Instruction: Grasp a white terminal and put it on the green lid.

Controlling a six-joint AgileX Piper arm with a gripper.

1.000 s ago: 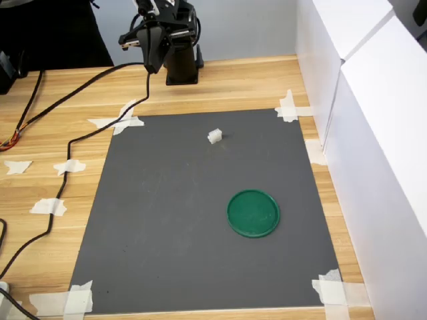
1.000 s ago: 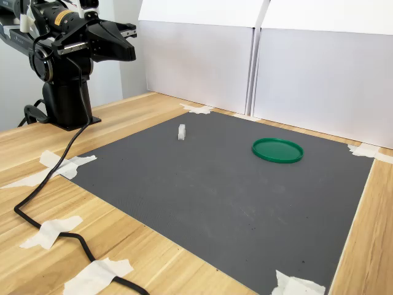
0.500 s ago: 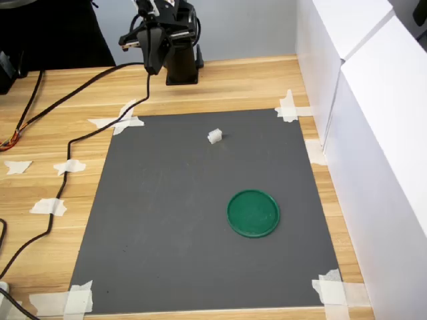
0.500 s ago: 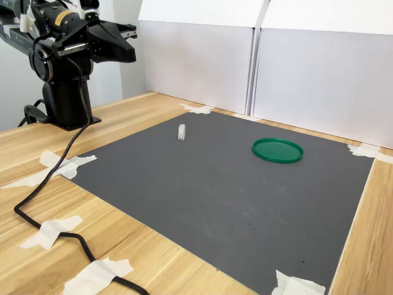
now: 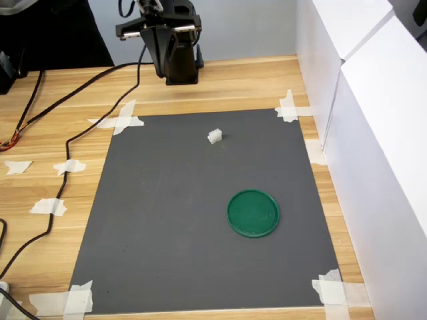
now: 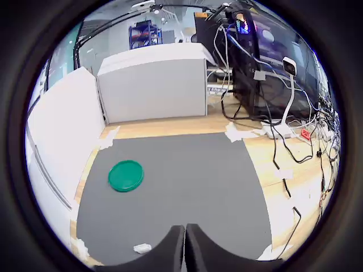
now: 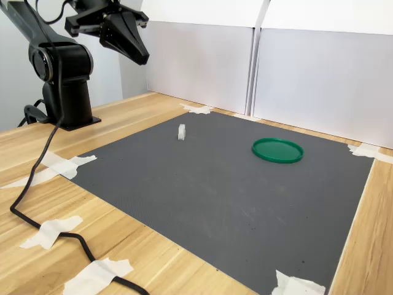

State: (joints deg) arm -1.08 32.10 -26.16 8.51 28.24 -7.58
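In the first exterior view I am seeing the gripper [image 5: 160, 67] hanging above the wooden table [image 5: 220, 83] close to the arm's black base [image 5: 181, 67], beyond the far edge of the dark grey mat [image 5: 167, 220]. Its tip is pointing down, well apart from everything on the mat. The white terminal [image 5: 214, 136] is sitting on the mat's far part, and the green lid [image 5: 253, 213] is lying flat nearer the camera and towards the first exterior view's right, well apart from the terminal. A black cable [image 5: 67, 160] is trailing across the wood on the first exterior view's left, passing strips of white tape [image 5: 119, 121].

In the wrist view I am looking down the two fingers [image 6: 170, 249], which are meeting along a thin seam, so I am reading the jaws as pressed together with nothing between them. The terminal [image 6: 142, 247] is lying just beside the fingers on the mat, and the lid [image 6: 126, 175] is resting farther out, near the white panels [image 6: 150, 82].

In the second exterior view the gripper [image 7: 140, 58] is hanging high over the wood, angled downwards, towards the second exterior view's left of the terminal [image 7: 181, 131]. The lid [image 7: 277, 150] is lying to the second exterior view's right, in front of the white panels, empty on top.
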